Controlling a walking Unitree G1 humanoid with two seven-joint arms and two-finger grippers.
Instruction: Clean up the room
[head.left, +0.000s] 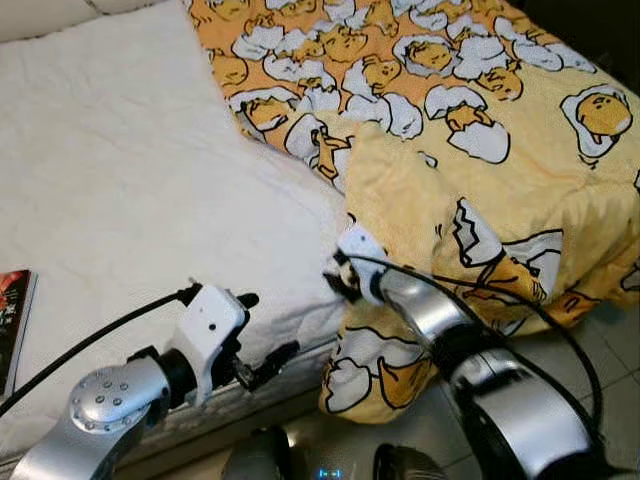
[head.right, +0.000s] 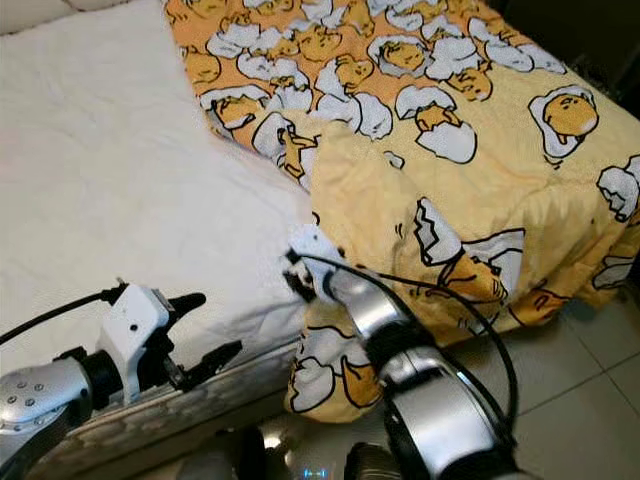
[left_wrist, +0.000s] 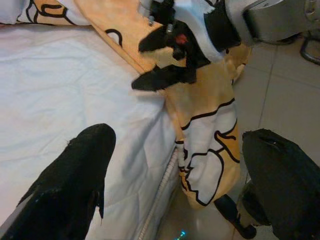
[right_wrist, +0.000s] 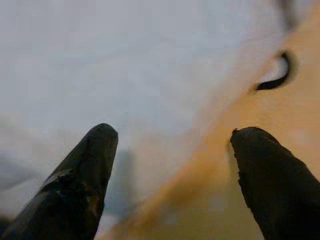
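Observation:
A yellow blanket printed with egg characters lies crumpled on the right half of the bed, one corner hanging over the side toward the floor. My right gripper is at the blanket's left edge where it meets the white sheet. Its fingers are open, with sheet and blanket edge between them. My left gripper is open and holds nothing. It hovers at the mattress side, left of the hanging corner, pointing at the right gripper.
A book with a dark red cover lies on the sheet at the far left. Tiled floor runs beside the bed at the lower right. The mattress's piped side edge drops right in front of me.

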